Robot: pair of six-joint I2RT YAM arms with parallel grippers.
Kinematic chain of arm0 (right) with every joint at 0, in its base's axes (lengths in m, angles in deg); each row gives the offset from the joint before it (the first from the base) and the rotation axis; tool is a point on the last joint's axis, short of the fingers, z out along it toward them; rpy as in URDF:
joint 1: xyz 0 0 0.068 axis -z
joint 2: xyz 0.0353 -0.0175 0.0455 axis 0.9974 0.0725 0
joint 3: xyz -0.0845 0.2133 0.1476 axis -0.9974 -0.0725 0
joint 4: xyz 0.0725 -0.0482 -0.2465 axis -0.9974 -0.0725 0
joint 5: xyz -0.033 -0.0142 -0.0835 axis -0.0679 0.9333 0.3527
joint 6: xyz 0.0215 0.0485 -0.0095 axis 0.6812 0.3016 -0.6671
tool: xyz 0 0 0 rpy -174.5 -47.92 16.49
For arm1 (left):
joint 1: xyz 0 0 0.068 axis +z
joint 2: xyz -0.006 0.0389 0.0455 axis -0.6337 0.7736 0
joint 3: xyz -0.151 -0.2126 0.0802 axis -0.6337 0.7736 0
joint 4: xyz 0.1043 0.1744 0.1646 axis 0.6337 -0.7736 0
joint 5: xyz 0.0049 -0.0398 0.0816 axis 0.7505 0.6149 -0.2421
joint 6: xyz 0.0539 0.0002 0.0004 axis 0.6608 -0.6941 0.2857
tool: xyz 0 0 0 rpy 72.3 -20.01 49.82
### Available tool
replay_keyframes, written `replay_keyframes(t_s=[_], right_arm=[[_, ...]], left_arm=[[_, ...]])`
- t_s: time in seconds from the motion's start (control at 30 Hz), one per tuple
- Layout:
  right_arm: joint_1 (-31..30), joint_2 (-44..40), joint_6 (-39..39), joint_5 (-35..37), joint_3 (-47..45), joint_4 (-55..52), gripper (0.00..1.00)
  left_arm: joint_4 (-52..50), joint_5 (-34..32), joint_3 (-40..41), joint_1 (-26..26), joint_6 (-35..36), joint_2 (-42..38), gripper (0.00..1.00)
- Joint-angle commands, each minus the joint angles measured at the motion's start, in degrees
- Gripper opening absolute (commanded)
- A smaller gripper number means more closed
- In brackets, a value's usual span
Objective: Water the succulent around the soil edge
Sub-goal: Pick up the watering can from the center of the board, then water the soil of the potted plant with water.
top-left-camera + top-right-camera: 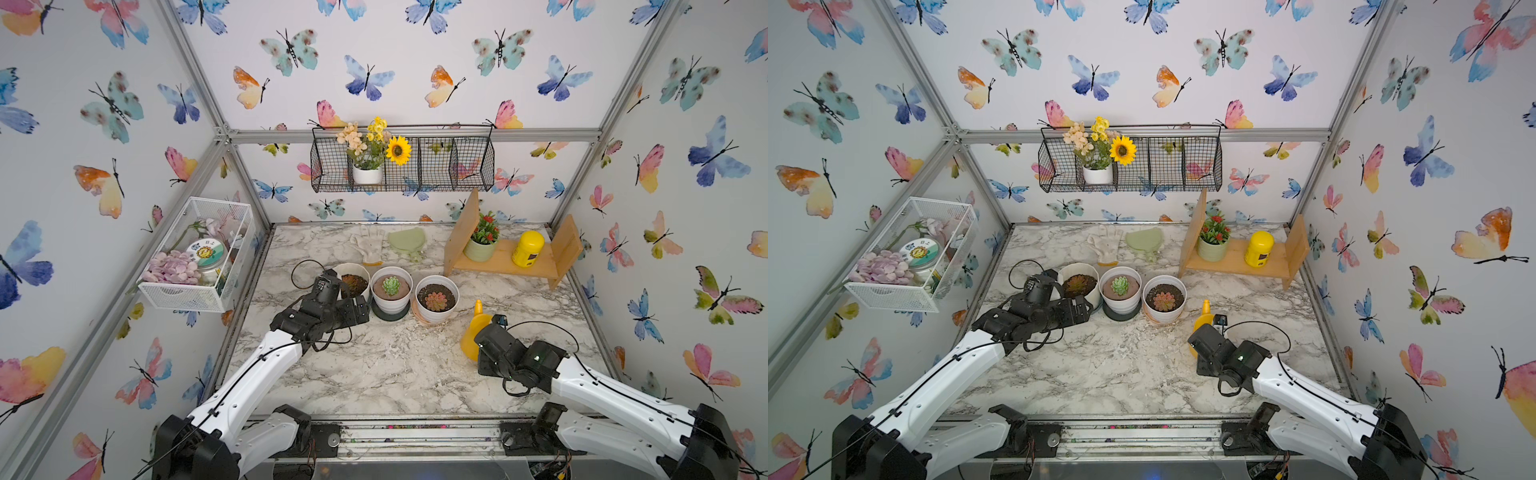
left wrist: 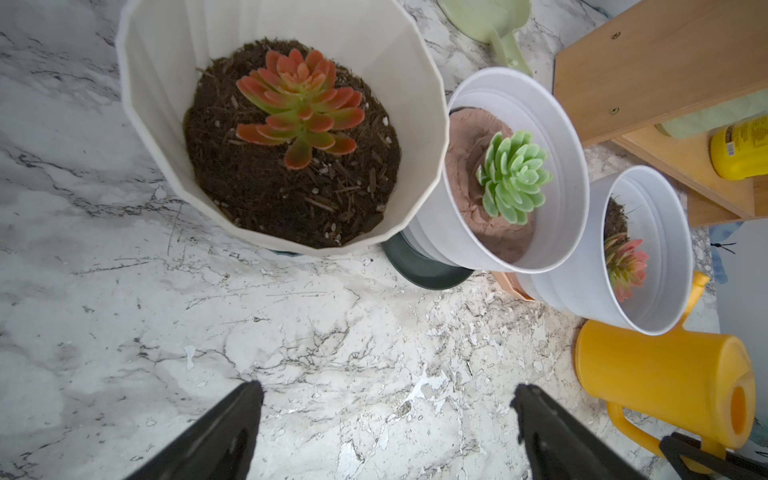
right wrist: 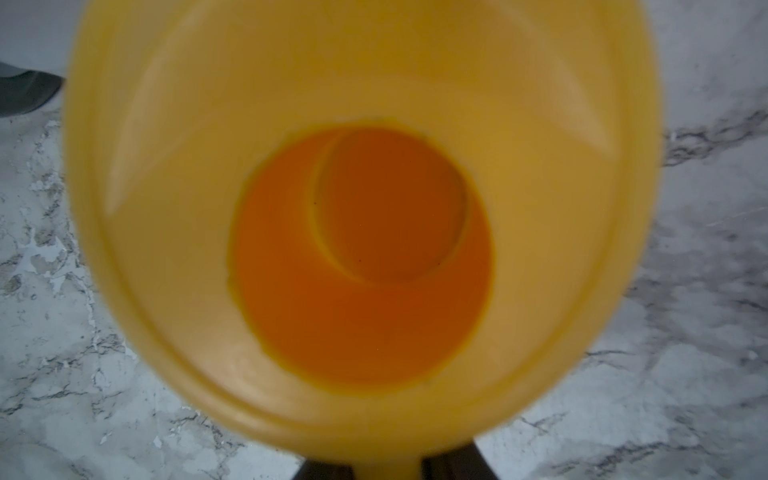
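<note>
Now the right jaws are closing on the handle of the yellow watering can (image 1: 471, 336), which stands on the worktop (image 2: 208, 311) just beside the nearest white pot (image 2: 665, 232). The left jaws hang wide and empty.

I'd lift the can level, bring the spout over a rim, tip slowly and trace the soil ring, keeping off the leaves.

That pot holds dark soil and a pink succulent (image 2: 625, 266). The middle white pot (image 2: 561, 124) holds smooth brown fill and a green succulent (image 2: 513, 176). The cream faceted pot (image 2: 415, 83) holds bark-flecked soil and an orange succulent (image 2: 299, 106). I cannot tell which one is meant, nor whether the can holds water.
</note>
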Motion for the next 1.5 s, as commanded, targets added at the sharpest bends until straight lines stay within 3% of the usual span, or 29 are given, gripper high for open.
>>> replay_keyframes(t_s=[0.0, 0.23, 0.4, 0.93, 1.13, 1.47], right_arm=[[-0.3, 0.5, 1.0, 1.7, 0.0, -0.6, 0.22], [-0.3, 0.5, 4.5, 2.1, 5.5, -8.8, 0.02], [-0.3, -0.5, 4.8, 0.4, 11.0, -13.8, 0.01], [-0.3, 1.0, 3.8, -21.3, 26.1, -28.8, 0.02], [-0.3, 6.3, 0.9, -20.4, 35.8, -36.4, 0.02], [-0.3, 13.7, -7.1, -21.9, 42.1, -36.3, 0.02]], left_arm=[[0.6, 1.1, 0.0, -0.2, 1.0, -0.9, 0.98], [-0.8, 0.0, -3.2, -0.2, 1.8, -0.8, 0.98], [-1.5, -0.3, -6.3, -0.2, 2.7, 0.3, 0.98], [-2.9, 0.4, -13.8, -0.2, 4.3, 3.4, 0.98], [-2.3, 2.5, -16.6, -0.2, 4.6, 5.4, 0.99], [0.5, 11.6, -18.3, -0.2, 6.4, 6.7, 0.99]])
